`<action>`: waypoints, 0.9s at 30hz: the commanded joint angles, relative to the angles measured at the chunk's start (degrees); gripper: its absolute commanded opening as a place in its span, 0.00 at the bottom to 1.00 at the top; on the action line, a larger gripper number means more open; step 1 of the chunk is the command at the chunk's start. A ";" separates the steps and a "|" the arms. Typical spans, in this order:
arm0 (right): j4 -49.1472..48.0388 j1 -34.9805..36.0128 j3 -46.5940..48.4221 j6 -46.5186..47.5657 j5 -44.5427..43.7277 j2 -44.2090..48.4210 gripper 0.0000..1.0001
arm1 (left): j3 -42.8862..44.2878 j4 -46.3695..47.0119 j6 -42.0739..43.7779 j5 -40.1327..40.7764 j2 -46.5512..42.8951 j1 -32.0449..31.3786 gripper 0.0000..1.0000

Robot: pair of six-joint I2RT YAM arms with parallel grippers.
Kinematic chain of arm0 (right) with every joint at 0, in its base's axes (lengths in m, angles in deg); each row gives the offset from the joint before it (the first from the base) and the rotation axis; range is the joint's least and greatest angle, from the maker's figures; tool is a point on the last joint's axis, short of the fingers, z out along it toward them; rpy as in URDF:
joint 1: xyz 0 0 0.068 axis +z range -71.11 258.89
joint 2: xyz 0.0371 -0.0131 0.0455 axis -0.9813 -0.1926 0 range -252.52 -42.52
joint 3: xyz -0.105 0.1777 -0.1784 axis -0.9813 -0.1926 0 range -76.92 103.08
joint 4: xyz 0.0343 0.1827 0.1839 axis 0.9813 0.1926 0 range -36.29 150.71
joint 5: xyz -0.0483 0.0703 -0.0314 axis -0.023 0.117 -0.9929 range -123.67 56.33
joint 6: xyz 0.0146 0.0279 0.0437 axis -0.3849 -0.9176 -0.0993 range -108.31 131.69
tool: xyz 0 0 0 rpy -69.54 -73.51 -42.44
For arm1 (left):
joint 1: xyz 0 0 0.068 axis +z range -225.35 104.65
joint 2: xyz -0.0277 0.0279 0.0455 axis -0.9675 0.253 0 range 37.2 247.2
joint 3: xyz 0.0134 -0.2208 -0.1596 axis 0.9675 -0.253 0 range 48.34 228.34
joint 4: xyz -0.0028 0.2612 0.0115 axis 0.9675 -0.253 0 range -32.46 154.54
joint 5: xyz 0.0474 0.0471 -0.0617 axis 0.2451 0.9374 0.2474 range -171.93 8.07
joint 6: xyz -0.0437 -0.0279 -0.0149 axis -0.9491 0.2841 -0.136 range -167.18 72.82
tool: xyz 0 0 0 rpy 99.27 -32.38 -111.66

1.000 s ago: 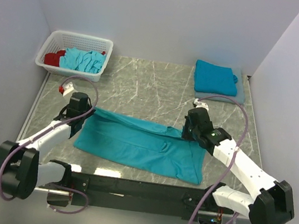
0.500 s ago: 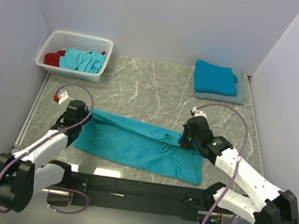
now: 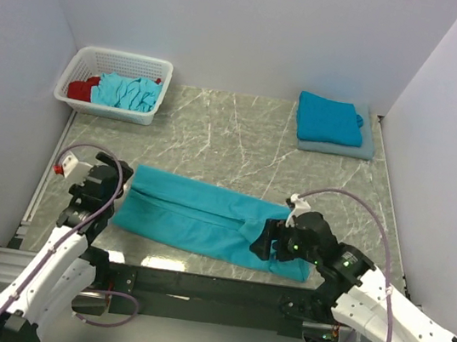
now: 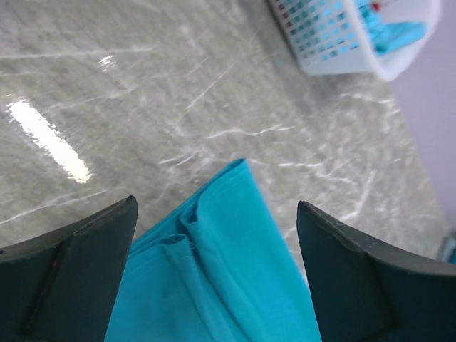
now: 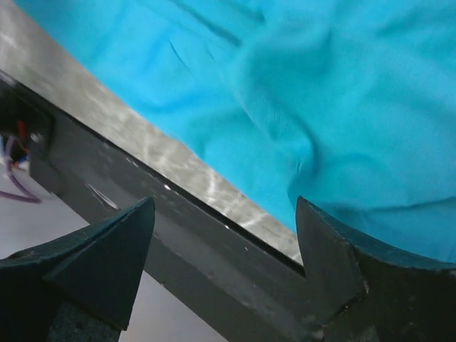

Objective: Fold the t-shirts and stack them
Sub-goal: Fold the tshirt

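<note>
The long folded t-shirt (image 3: pixel 196 216) lies low centre on the bench (image 3: pixel 242 139). The right pincer (image 5: pixel 224 203), jaws apart, hides part of its right end from you. The left pincer (image 4: pixel 215 206), also apart, shows you only its left corner.

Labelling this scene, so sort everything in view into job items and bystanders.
Job: half-folded t-shirt mid-table; folded t-shirt at back right; crumpled t-shirts in the basket.
Bystanders: white basket; red cloth inside it; grey item under the folded one.
</note>
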 commanded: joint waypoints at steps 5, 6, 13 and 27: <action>2.20 -1.05 14.48 5.27 -15.12 -8.56 0.92 | 4.55 9.06 3.66 -13.64 3.83 -0.02 1.00; 1.68 -1.76 14.94 5.62 -15.31 -11.97 0.92 | 4.99 10.47 4.19 -15.75 5.60 -0.02 0.99; -10.00 -3.96 13.54 8.96 -3.89 -25.79 0.93 | 7.02 22.58 5.95 -28.07 22.12 -0.55 0.99; -16.61 1.75 3.78 5.89 17.03 -29.41 0.95 | 7.63 21.83 8.14 -25.80 32.86 -0.64 1.00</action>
